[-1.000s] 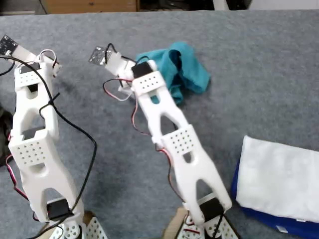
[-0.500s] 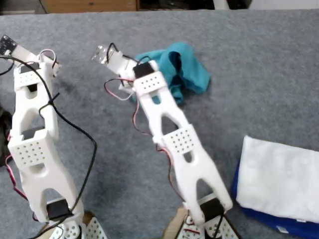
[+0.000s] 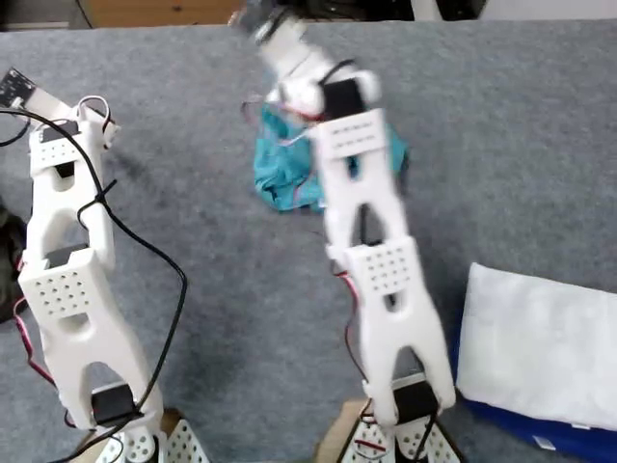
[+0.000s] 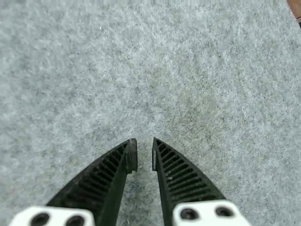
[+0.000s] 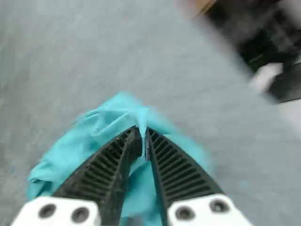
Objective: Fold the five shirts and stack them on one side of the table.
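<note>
And the right arm (image 3: 371,251) has swung — a second ago its wrist sat low over the near-left edge of the teal shirt (image 3: 284,174), now it has stretched up and away towards twelve o'clock, and the cloth has gone with it, pulled from a loose bundle into a narrower, rumpled hang just left of the arm's forearm. In the right wrist view the right gripper (image 5: 143,134) is clenched, the black ribbed jaws almost meeting with a peak of teal fabric pinched at the tips, the rest of the shirt (image 5: 89,141) bunched below them over the grey table (image 3: 521,125). In the high view the shirt lies at about twelve o'clock from the table's middle, a touch towards eleven. The left arm (image 3: 63,251) has not budged — it stands along the nine o'clock side, well apart from the shirt, and its wrist view shows the left gripper (image 4: 144,153) nearly shut, a narrow gap between the tips, nothing in it, bare grey felt underneath. Down at four o'clock, on the table's right edge, a folded white shirt (image 3: 540,342) lies flat on top of a blue shirt (image 3: 525,429), whose edge peeps out along the white one's near and left sides, and that pile is well clear of the left arm only
</note>
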Robot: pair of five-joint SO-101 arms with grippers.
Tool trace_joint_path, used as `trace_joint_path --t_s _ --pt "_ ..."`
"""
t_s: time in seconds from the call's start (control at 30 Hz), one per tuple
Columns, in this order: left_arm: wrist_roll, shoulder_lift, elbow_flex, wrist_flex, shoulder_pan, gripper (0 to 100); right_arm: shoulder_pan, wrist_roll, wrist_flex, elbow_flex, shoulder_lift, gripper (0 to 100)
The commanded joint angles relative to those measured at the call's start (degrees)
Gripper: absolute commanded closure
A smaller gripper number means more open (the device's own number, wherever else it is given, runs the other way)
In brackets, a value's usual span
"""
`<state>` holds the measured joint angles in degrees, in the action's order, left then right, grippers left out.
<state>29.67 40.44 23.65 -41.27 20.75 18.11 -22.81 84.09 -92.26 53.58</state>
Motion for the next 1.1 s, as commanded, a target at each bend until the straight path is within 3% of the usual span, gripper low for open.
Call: trace_joint_path --t_s 0.0,0.17,0.3,0.53,0.63,0.8,1.07 --pt "-0.4 -1.2 3.6 -3.6 -0.5 93 -4.2 1.3 0.4 -2.9 -18.4 99.5" --pt "-0.4 -1.2 7.7 -10.9 -4.2 93 -9.5 1.1 0.3 -2.9 -29.7 99.5" --pt "-0.9 -1.2 15.3 -21.6 -10.4 93 -15.2 0.8 0.5 -2.9 -32.8 99.5" --pt "-8.4 -1.1 32.6 -43.9 -24.8 93 -19.5 1.4 -1.3 3.9 -24.0 99.5" --pt "-11.2 -0.7 36.7 -50.9 -30.3 93 -21.7 5.2 -5.8 5.5 -15.3 99.5" --pt "-15.1 -0.6 35.2 -51.9 -39.0 93 -26.2 10.0 -13.1 5.3 -0.7 99.5" --pt "-31.4 -0.6 25.8 -43.9 -50.4 93 -30.8 10.1 -25.6 5.4 14.3 99.5"
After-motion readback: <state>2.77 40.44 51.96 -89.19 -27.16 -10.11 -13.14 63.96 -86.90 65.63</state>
